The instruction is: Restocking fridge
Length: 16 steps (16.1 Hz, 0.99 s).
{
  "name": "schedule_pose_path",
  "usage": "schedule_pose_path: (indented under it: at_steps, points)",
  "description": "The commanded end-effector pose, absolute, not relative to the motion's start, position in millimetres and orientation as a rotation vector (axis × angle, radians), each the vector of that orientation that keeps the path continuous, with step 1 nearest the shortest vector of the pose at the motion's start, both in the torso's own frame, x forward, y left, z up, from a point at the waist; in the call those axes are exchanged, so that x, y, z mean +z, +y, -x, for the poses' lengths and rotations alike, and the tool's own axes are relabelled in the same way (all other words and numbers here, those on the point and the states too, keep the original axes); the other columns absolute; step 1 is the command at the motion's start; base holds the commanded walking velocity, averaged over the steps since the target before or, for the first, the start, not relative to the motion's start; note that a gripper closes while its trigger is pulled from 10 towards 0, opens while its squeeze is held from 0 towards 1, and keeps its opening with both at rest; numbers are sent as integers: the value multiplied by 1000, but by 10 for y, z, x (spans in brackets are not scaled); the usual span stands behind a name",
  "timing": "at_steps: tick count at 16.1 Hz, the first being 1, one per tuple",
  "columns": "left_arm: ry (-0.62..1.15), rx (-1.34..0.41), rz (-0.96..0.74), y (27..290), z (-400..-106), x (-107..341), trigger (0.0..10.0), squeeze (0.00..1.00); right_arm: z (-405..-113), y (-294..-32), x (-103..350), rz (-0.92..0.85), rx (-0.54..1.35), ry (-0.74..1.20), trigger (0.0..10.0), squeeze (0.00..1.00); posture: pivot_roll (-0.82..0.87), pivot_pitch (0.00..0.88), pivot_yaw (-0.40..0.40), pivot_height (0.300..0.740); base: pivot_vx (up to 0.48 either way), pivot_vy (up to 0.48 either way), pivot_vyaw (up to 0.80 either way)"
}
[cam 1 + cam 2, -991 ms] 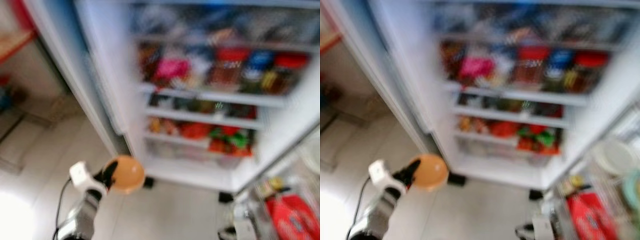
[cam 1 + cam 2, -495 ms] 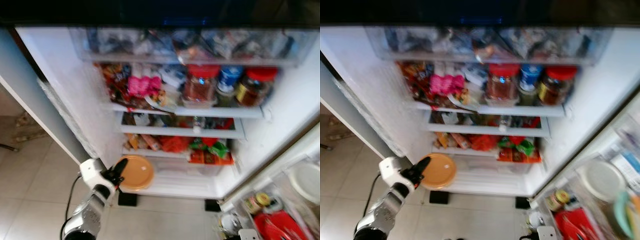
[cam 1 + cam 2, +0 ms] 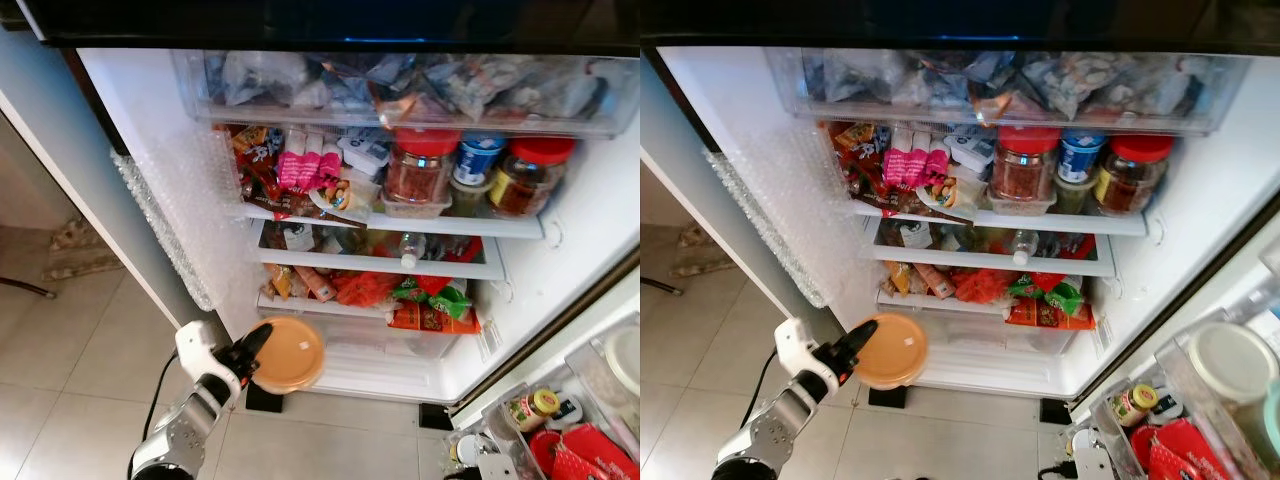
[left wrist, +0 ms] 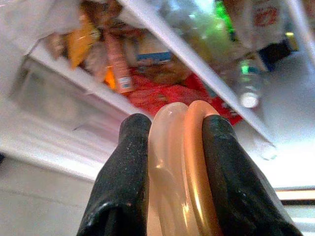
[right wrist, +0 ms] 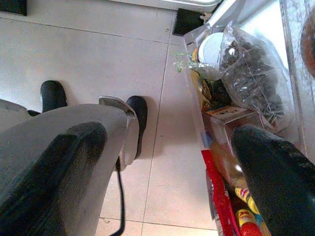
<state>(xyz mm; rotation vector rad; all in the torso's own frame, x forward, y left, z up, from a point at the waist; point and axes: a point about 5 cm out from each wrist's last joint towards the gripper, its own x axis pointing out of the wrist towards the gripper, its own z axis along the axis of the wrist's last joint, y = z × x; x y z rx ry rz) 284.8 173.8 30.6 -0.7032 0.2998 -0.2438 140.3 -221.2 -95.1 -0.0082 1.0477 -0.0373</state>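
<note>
Open fridge (image 3: 180, 200) seen from above, with the left hand (image 3: 250, 352) raised before its lowest level. The two black fingers (image 4: 123, 182) are closed on the rim of a round orange lidded container (image 3: 288, 354), one finger on each face, so that the container stands on edge just beyond the fingertips; in the left wrist view its orange lid and pale base show as two bands pressed between the fingers, their lower part cut off by the frame. What the container holds cannot be made out.

Just behind the container lies the clear bottom drawer (image 3: 390, 350), its contents indistinct. Above and beyond the hand, a shelf carries red and green packets (image 3: 430, 300); higher still stand three jars (image 3: 420, 170), two with red lids and one with a blue lid, beside pink packages (image 3: 305, 165). The top bin of bagged goods (image 3: 400, 85) is partly cut off by the dark upper edge.

The right hand (image 5: 162, 172) hangs low over the tiled floor (image 5: 98, 49), fingers spread wide apart and holding nothing; beside it the door shelf (image 5: 236, 98) holds a bag and bottles, only partly visible.
</note>
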Motion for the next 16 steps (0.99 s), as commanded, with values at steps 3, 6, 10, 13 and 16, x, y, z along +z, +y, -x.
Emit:
schedule_pose_path:
  at_steps: [3,6,10,13,16]
  points:
    - [305,-249,705,1756,-2838,309,10000,0,-1333,-2200,-980,-6,-42,1074,10000,0,-22,136,24,740,0,0,-217]
    - [307,-252,702,1749,-2835,310,10000,0,-1330,-2196,-982,-16,-40,1077,10000,0,-21,143,24,740,0,0,-717]
    - [301,-254,693,1755,-2840,324,10000,0,-1334,-2196,-980,-16,-37,1073,10000,0,-19,148,24,740,0,0,-350]
    - [293,-254,685,1760,-2856,344,10000,0,-1337,-2198,-979,-16,-41,1071,10000,0,-18,148,25,740,0,0,0]
    - [297,-265,667,1748,-2855,344,10000,0,-1331,-2193,-983,-26,-39,1078,10000,0,-19,148,26,740,0,0,-258]
